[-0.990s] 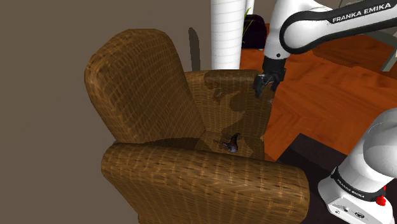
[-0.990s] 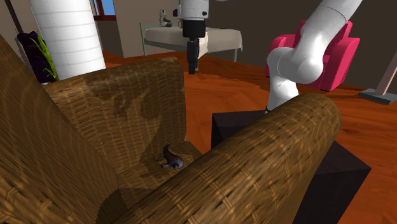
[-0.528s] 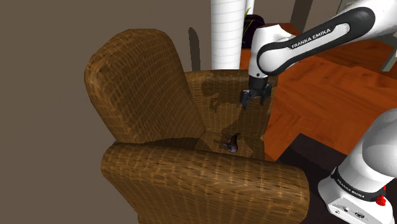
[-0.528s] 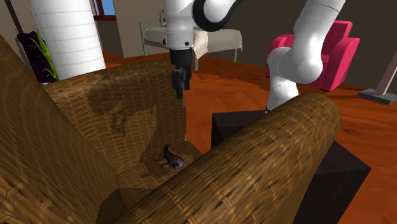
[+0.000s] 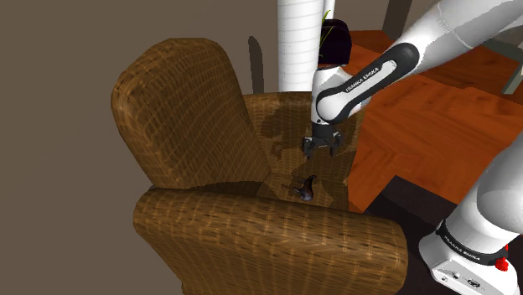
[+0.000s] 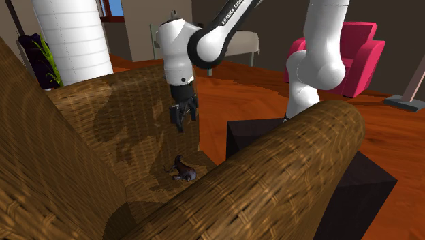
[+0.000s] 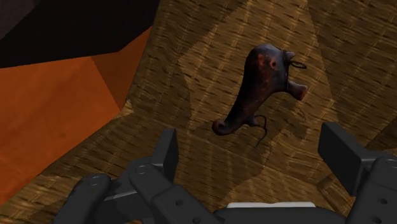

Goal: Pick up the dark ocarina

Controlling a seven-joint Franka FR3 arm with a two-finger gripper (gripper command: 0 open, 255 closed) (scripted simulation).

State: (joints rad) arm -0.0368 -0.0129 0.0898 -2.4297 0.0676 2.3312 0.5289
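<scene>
The dark ocarina (image 5: 307, 188) (image 6: 184, 170) (image 7: 262, 84) lies on the seat of a brown wicker armchair (image 5: 193, 126) (image 6: 116, 109), close to the seat's front edge. It is dark brown with a curved neck and a thin cord. My gripper (image 5: 318, 151) (image 6: 181, 121) (image 7: 254, 159) hangs a short way above the ocarina, pointing down at the seat. Its fingers (image 7: 167, 153) stand apart and open, with nothing between them. The ocarina sits just ahead of the fingertips, untouched.
The chair's open front lies on the stand's side of the ocarina, the tall backrest beyond. A white ribbed column (image 5: 300, 42) (image 6: 75, 37), a pink armchair (image 6: 357, 58), a small table (image 6: 225, 41) and an orange wood floor (image 5: 436, 117) surround the chair.
The gripper has come down and moved toward the shoulder view's left, from above the far armrest to just over the seat above the ocarina. The ocarina has not moved.
</scene>
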